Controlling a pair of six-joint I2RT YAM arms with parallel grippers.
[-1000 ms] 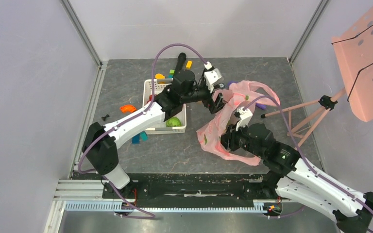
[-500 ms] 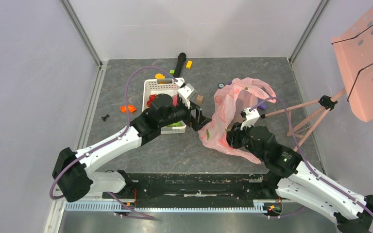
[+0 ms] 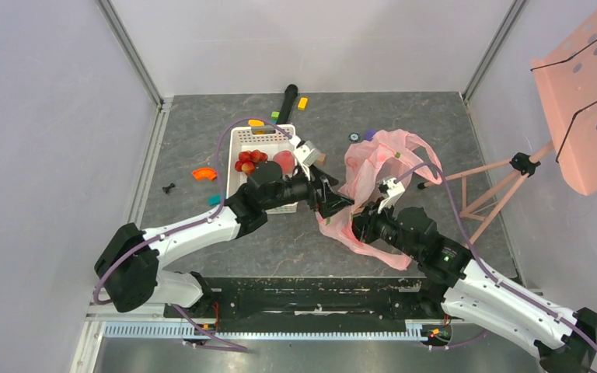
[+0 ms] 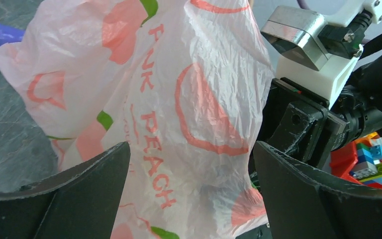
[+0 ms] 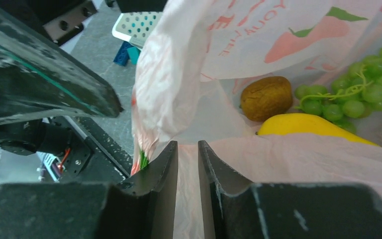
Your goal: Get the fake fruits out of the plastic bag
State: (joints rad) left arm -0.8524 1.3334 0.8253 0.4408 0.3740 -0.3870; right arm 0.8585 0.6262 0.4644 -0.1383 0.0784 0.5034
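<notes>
Pink plastic bag (image 3: 369, 163) around fake fruits (image 5: 267, 98), basket (image 3: 232, 159) beside

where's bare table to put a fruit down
Bare table: the far right corner past the plastic bag and tripod, and the far left corner beside the white basket. Crowded: the gap between basket and bag, where the left gripper and right gripper meet.

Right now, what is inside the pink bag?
Through the open mouth of the bag: a brown kiwi, green grapes and a yellow fruit. Its folds cover whatever lies deeper or beneath them.
</notes>
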